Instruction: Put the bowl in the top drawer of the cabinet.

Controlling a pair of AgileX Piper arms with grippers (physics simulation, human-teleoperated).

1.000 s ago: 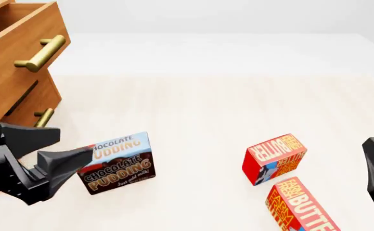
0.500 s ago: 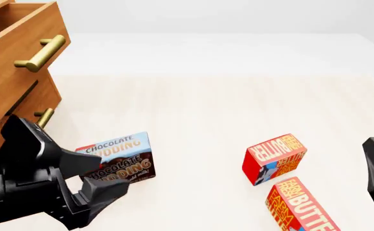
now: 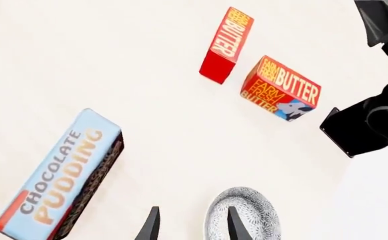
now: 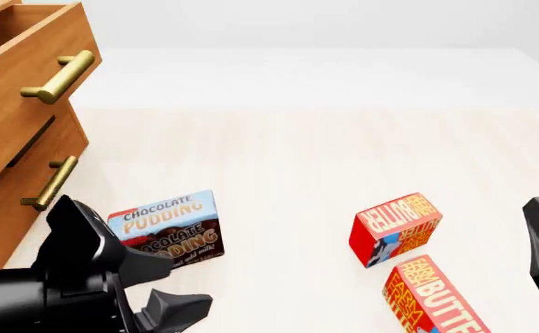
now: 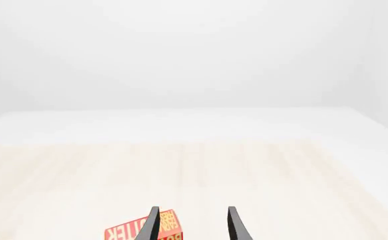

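Patterned bowl (image 3: 241,215) beneath left gripper (image 3: 191,227), jaws parted, top drawer (image 4: 24,66) open

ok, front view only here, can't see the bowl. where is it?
Observer: The left wrist view has it. The bowl sits on the table right at the left gripper.
Operator: gripped?
Observer: Not closed on it. The jaws are open, with one finger over the bowl's inside and the other outside its rim.
Operator: right arm holding anything?
Observer: No. In the right wrist view the right gripper is open with nothing between its fingers.
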